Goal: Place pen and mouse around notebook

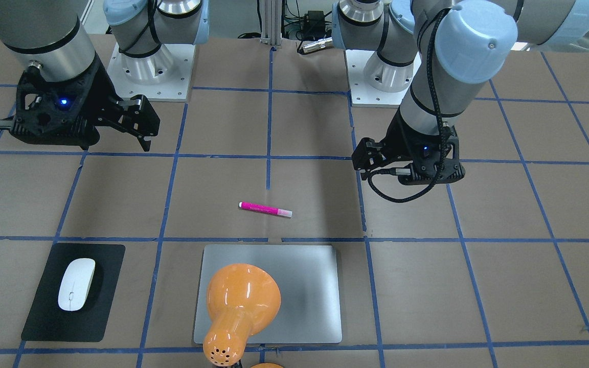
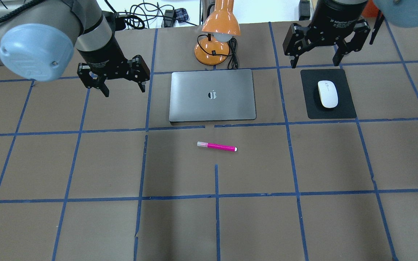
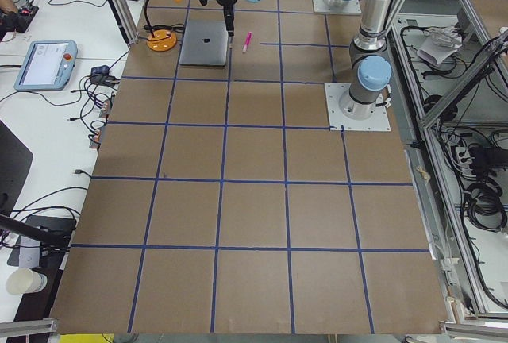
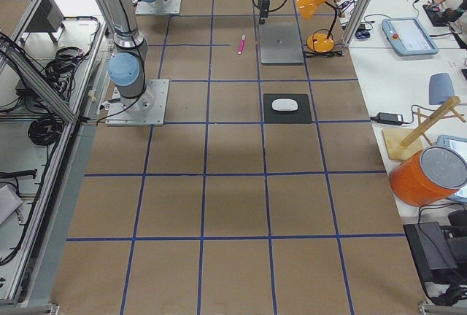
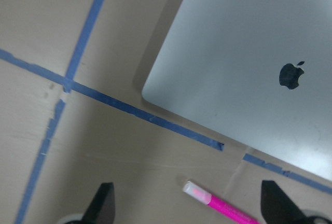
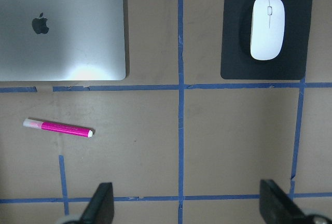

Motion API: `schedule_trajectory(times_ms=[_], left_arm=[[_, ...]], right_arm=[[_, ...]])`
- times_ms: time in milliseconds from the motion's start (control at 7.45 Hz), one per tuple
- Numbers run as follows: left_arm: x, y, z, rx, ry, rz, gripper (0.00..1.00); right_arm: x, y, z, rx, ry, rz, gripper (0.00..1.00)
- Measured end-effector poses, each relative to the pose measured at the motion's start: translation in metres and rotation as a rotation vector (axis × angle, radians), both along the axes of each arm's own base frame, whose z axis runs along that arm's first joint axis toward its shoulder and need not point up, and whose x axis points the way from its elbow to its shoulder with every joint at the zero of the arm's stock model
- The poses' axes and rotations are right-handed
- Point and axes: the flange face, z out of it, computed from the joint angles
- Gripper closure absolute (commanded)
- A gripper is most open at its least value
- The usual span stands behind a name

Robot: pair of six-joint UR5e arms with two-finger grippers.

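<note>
Gleaming silver rectangular notebook [image 2: 194, 99], slim pink pen [image 2: 217, 146], glossy white oval mouse [image 2: 327, 94]

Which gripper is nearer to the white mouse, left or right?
Right. The right gripper hangs open above the area of the mouse and black mat; the left gripper hangs across the notebook, on its other side.

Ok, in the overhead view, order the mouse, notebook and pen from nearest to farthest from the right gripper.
From the right gripper:
1. Mouse, close by, on the black mat.
2. Notebook, toward the table's centre.
3. Pen, on the robot's side of the notebook.
</note>
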Motion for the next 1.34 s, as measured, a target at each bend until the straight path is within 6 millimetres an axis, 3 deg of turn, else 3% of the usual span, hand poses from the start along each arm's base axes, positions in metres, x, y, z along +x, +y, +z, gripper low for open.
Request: schedule_trajectory(times_ms=[402, 671, 1341], left_arm=[[0.023, 0.019, 0.019, 0.022, -0.013, -0.047, 0.0], [0.03, 0.027, 0.03, 0.01, 0.005, -0.038, 0.0], [0.038, 0.035, 0.039, 0.007, 0.01, -0.029, 0.0]], right_arm=[[-0.014, -0.002, 0.001, 0.002, 0.001, -0.018, 0.0], [-0.025, -0.004, 0.001, 0.003, 0.0, -0.037, 0.0], [-0.028, -0.004, 0.0, 0.005, -0.001, -0.042, 0.0]])
